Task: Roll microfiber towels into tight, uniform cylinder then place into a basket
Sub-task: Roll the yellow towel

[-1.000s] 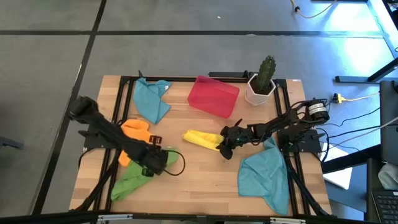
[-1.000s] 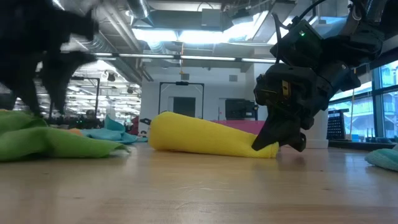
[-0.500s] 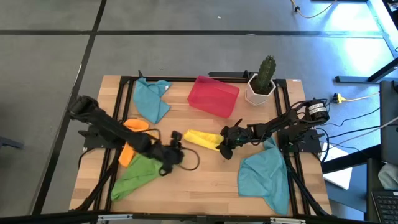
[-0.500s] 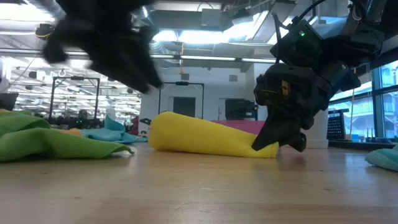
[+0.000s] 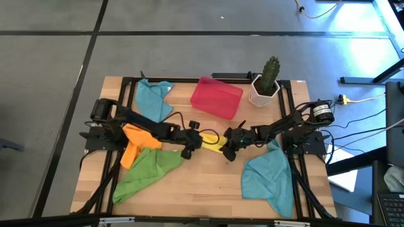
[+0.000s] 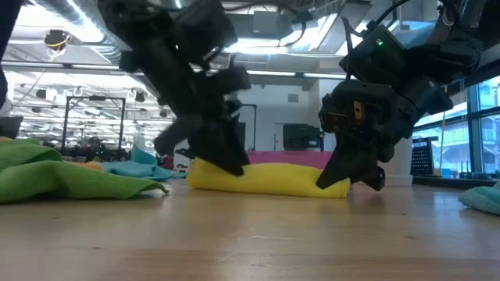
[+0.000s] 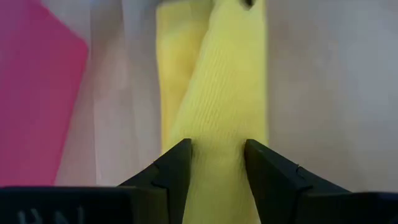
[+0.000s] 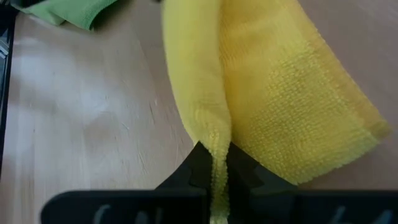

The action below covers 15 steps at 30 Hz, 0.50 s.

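A rolled yellow towel (image 5: 213, 142) lies on the table in front of the red basket (image 5: 216, 98). My left gripper (image 5: 194, 140) comes from the table's left. It is open, with one finger on each side of the roll's left end (image 6: 205, 173). My right gripper (image 5: 228, 150) is shut on the roll's right end. A green towel (image 5: 146, 170), an orange towel (image 5: 136, 135) and a teal towel (image 5: 154, 101) lie loose at the left. Another teal towel (image 5: 268, 180) lies at the right. My left gripper stands astride the roll's left end (image 7: 217, 155), and the cloth fills the gap between the fingers (image 7: 177, 168). The fingers slant down from the table's left and lie along the roll, which rests on the table. My right gripper pinches a thin edge of cloth at the roll's right end (image 8: 216, 149) between its two fingers. It slants down from the table's right. The roll (image 8: 280, 93) lies on the table beyond the fingers.
A white pot with a cactus (image 5: 265, 88) stands right of the basket at the far edge. Black frame rails run along both table sides. Bare wood (image 5: 202, 189) lies along the near edge between the green and teal towels.
My left gripper has swung from above the green towel toward the table's right, come down and tipped onto the yellow roll's left end. Its fingers keep the same gap. In the low view that end of the roll now sits lower.
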{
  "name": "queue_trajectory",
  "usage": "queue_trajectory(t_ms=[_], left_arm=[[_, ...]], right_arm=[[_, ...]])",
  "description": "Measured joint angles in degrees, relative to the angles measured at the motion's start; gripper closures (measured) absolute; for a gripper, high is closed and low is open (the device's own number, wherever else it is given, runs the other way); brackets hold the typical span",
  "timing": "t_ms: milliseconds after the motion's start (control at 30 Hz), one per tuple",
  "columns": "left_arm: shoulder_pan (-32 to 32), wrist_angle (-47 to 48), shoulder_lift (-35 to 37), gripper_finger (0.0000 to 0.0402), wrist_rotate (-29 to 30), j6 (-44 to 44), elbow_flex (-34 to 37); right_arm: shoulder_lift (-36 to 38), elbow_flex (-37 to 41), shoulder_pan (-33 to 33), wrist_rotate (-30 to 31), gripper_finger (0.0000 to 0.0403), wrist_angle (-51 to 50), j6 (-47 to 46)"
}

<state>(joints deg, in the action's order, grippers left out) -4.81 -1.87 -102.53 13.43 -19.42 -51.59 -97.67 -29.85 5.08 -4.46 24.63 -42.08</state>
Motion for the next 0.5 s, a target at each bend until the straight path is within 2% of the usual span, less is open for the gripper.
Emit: queue_trajectory(t_ms=[133,233,500], left_arm=[[1.92,0.28,-1.35,0.0259,-3.23,1.21,-0.11],[2.63,1.11,-1.34,0.026,-4.88,1.93,-0.13],[2.57,3.22,-1.32,0.026,-5.44,2.76,-0.13]], right_arm=[[-0.02,0.04,0.0,-0.15,0.0378,0.58,3.77],[-0.05,0.09,0.02,-0.26,0.0358,1.99,7.77],[2.76,0.15,0.07,-0.39,0.0256,2.8,14.09]])
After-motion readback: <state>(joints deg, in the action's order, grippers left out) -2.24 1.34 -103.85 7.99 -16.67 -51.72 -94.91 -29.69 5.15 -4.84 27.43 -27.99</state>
